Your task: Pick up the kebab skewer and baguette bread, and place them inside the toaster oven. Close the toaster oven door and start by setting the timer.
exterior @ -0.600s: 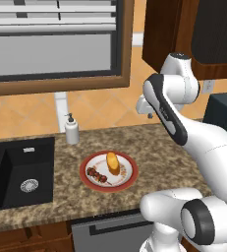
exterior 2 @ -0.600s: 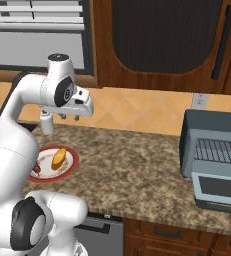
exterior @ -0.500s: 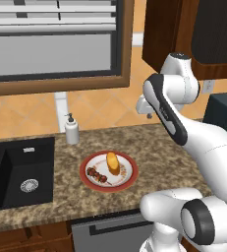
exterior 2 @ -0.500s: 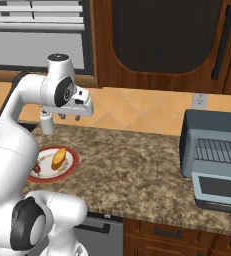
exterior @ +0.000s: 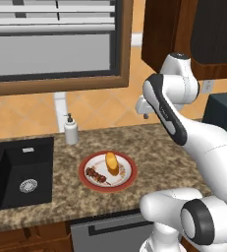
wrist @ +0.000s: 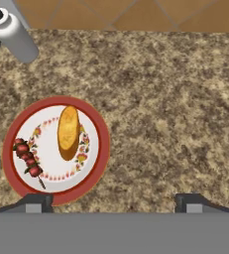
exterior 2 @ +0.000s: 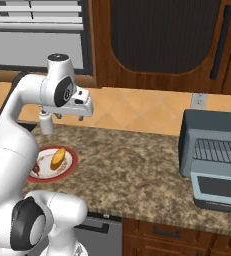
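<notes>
The baguette bread (exterior: 112, 163) (wrist: 68, 132) (exterior 2: 58, 157) and the kebab skewer (exterior: 96, 174) (wrist: 28, 161) lie side by side on a red-rimmed plate (exterior: 82, 172) (wrist: 104, 144) on the counter. My gripper (wrist: 113, 203) (exterior 2: 70, 116) hangs high above the counter, just right of the plate, pointing down. Its fingertips (wrist: 36, 201) stand wide apart, open, with nothing between them. The toaster oven (exterior 2: 212, 145) (exterior: 223, 110) sits far to the right on the counter. The toaster oven door (exterior 2: 219, 190) is dropped open, showing the wire rack.
A white soap dispenser (exterior: 71, 130) (wrist: 12, 32) stands behind the plate near the wall. A black sink (exterior: 16, 172) lies left of the plate. Speckled granite counter stretches between plate and oven. Dark wood cabinets hang above.
</notes>
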